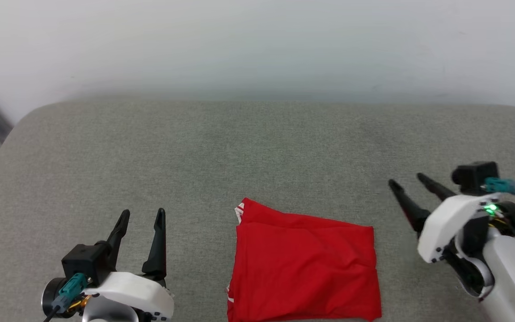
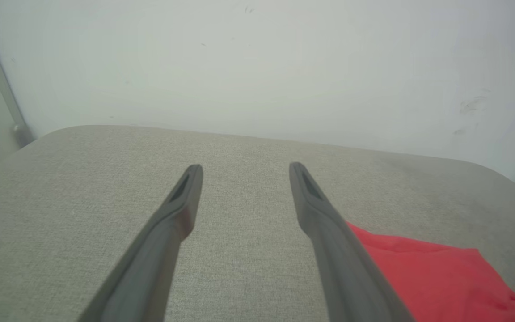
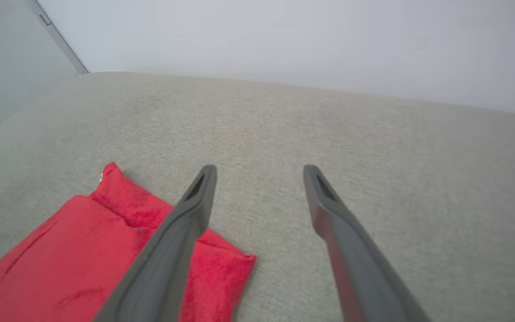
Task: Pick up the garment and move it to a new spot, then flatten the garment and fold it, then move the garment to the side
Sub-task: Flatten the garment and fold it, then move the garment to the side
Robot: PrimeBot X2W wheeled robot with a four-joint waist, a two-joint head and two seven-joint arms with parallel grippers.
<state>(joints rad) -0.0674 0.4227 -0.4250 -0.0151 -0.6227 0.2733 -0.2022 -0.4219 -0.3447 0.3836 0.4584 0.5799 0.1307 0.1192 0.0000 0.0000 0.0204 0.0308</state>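
The pale wall (image 1: pixel 257 44) fills the back. Below it the grey cushion (image 1: pixel 172 147) runs out of the head view at both sides and the bottom, so its front edge cannot be seen. The garment (image 1: pixel 302 264) lies folded into a red rectangle at the near middle of the cushion, between the two grippers and touching neither. Its lower edge is cut off by the bottom of the head view, and no lettering can be made out on the side that shows, just slivers of striped trim (image 1: pixel 239 211) at its left corners. The right arm (image 1: pixel 503 268) comes in from the lower right, cut off by the frame. Its wrist is raised and turned so the right gripper (image 1: pixel 406 179) points up and leftward, near the garment's far right corner, its fingers wide apart and holding nothing. The left gripper (image 1: pixel 143 211) sits at the lower left, its arm mostly cut off. Its fingers point away from the robot, spread wide and empty, near the garment's left edge.
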